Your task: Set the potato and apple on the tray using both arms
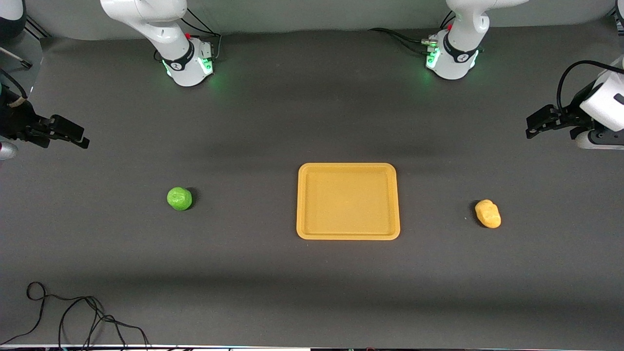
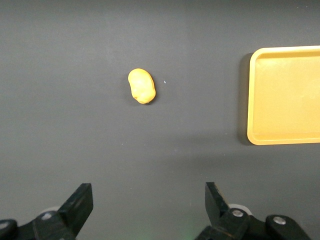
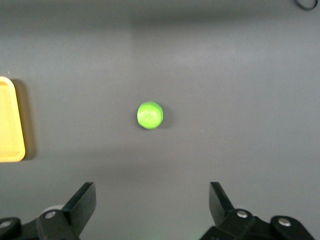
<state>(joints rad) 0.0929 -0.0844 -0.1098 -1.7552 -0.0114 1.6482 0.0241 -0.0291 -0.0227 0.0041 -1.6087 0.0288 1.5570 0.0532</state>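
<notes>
Both pairs of fingers stand spread wide with nothing between them. The left gripper (image 2: 149,207) hangs high over bare table at the left arm's end, well apart from the tray (image 1: 348,168); the right gripper (image 3: 152,207) hangs likewise over bare table at the right arm's end.

The potato (image 1: 488,213) lies on the table between the tray and the left arm's end, level with the tray's nearer half and clearly apart from its rim. The apple (image 1: 179,198) sits toward the right arm's end, about level with the tray's middle and somewhat farther from the rim than the potato is. The tray holds nothing.

Both pieces look like light, hard, glossy plastic, so they will likely slip or roll under a glancing touch. The potato is best pinched across its narrow waist, the fingers square to its long axis. The apple should be closed on through its widest middle, since an off-centre squeeze could squirt it away.

Each arm reaches out high from its base toward its own table end, wrist camera looking down on its fruit from well above.
</notes>
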